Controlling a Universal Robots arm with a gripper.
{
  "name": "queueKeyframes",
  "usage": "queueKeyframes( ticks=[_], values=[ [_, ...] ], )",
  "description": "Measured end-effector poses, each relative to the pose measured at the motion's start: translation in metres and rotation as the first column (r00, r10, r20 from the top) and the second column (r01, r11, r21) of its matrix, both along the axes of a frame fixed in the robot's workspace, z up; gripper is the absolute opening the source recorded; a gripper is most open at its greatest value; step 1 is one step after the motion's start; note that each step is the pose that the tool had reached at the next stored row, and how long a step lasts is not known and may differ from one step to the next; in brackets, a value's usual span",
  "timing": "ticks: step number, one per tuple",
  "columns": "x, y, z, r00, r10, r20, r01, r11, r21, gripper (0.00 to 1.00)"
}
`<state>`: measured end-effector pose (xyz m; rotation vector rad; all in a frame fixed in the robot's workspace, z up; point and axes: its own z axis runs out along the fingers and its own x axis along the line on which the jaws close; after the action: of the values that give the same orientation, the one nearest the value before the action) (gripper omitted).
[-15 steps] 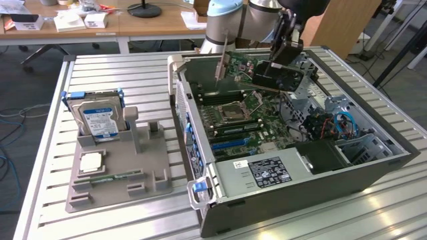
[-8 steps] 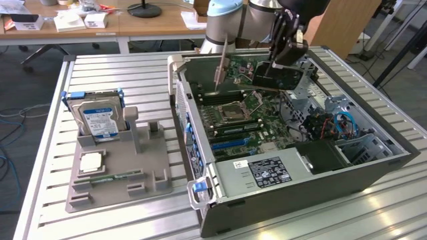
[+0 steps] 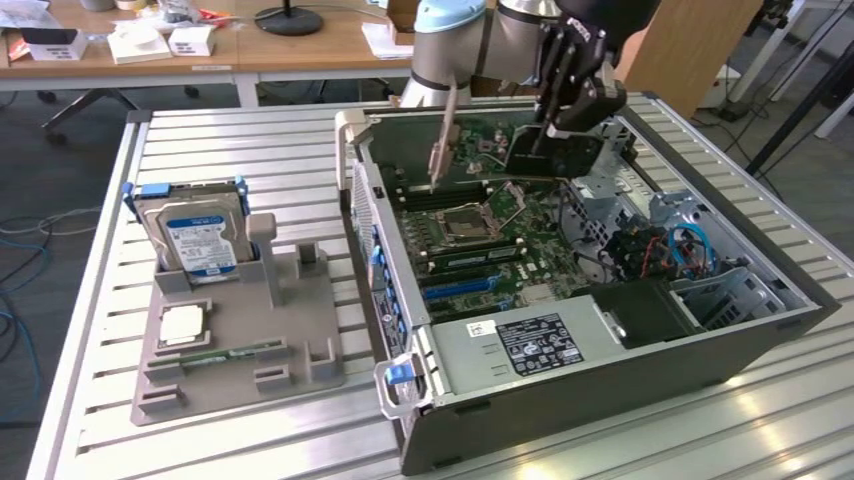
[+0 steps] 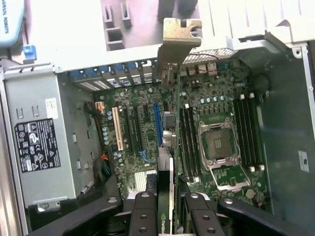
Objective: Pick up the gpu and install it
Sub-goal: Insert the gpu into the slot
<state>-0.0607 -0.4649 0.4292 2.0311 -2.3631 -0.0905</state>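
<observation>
My gripper (image 3: 567, 128) is shut on the gpu (image 3: 550, 158), a dark flat card with a silvery bracket (image 3: 445, 140) hanging down at its end. I hold it in the air over the far part of the open computer case (image 3: 601, 410), above the motherboard (image 3: 467, 235). In the wrist view the gpu (image 4: 167, 172) is seen edge-on between my fingers (image 4: 145, 216), and its bracket (image 4: 179, 34) reaches to the case's rear wall. The card runs above the board between the blue slot (image 4: 156, 123) and the memory slots (image 4: 187, 142), apart from the board.
A grey holder (image 3: 227, 340) at the exterior view's left carries a silver hard drive (image 3: 200, 235), a processor chip (image 3: 180, 325) and a green memory stick (image 3: 220, 352). Inside the case are the power supply (image 3: 527, 345), the processor socket (image 4: 216, 142) and cables (image 3: 667, 250).
</observation>
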Motion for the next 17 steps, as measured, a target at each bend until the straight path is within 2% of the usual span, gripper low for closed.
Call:
queueKeyframes(
  ticks=[3,7,12,17],
  values=[
    [0.0,0.0,0.0,0.9991,0.041,0.0,-0.041,0.9991,-0.0001,0.26],
    [0.0001,0.0002,-0.0005,0.9988,0.048,0.0009,-0.048,0.9988,0.0002,0.26],
    [0.0,0.0007,-0.0019,0.9975,0.069,0.0145,-0.069,0.9976,-0.001,0.26],
    [-0.0005,0.0013,-0.0049,0.9962,0.084,0.0209,-0.084,0.9964,-0.0013,0.26]
  ],
)
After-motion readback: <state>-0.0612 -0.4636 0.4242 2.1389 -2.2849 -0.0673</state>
